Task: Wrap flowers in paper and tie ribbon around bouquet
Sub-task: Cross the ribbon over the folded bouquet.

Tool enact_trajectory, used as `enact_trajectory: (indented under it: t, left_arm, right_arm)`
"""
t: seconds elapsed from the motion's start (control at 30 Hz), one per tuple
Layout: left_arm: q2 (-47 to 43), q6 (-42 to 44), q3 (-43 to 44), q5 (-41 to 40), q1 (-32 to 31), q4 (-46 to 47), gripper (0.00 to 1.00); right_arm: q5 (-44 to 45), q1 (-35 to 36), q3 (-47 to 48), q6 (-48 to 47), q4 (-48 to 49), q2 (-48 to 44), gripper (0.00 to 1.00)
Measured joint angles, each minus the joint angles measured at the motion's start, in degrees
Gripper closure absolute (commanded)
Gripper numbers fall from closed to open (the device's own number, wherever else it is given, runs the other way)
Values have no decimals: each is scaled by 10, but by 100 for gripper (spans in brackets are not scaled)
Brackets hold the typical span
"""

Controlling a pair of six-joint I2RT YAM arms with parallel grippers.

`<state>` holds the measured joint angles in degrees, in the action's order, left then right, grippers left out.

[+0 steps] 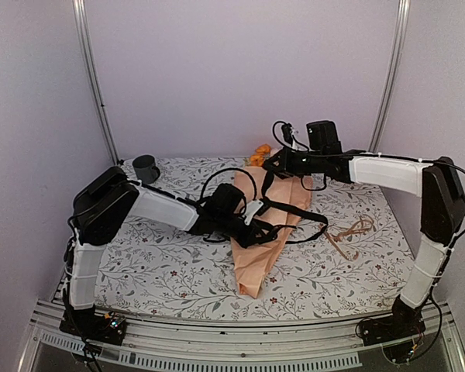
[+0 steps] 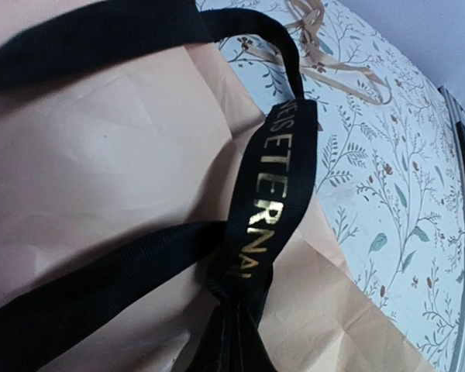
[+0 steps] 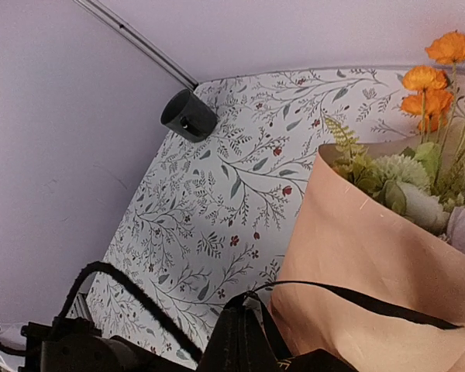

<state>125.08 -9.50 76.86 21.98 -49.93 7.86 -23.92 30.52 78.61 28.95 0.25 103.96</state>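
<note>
The bouquet lies on the table as a cone of peach paper, narrow end toward me. Orange flowers stick out of its far, wide end, and the right wrist view shows the blooms above the paper's rim. The black ribbon crosses the cone and loops off to its right. My left gripper sits over the middle of the cone, shut on the ribbon. Gold lettering shows on the band rising from its tips. My right gripper hovers by the wide end, shut on another stretch of ribbon.
A thin tan cord lies tangled on the floral table cover right of the bouquet. A dark mug stands at the back left corner. Walls close the table in at the back and on both sides.
</note>
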Motion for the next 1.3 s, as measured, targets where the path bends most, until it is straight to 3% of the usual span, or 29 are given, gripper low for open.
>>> enact_trajectory:
  t: [0.23, 0.5, 0.7, 1.0, 1.23, 1.3]
  left_arm:
    - [-16, 5, -41, 2, -7, 58, 100]
    - [-54, 59, -59, 36, -24, 112, 100]
    - [-116, 109, -58, 117, -31, 131, 100]
    - [-139, 123, 21, 196, -12, 122, 100]
    - [-92, 90, 32, 188, 41, 110, 100]
    - [-81, 92, 32, 180, 46, 94, 100]
  right_arm:
    - [-90, 1, 86, -24, -43, 157, 100]
    - [-181, 2, 104, -74, -78, 213, 95]
    - [-275, 2, 135, -95, -99, 274, 99]
    - [-338, 2, 137, -123, -131, 290, 89]
    - [-363, 2, 137, -120, -133, 290, 82]
    - [-365, 2, 137, -118, -133, 290, 76]
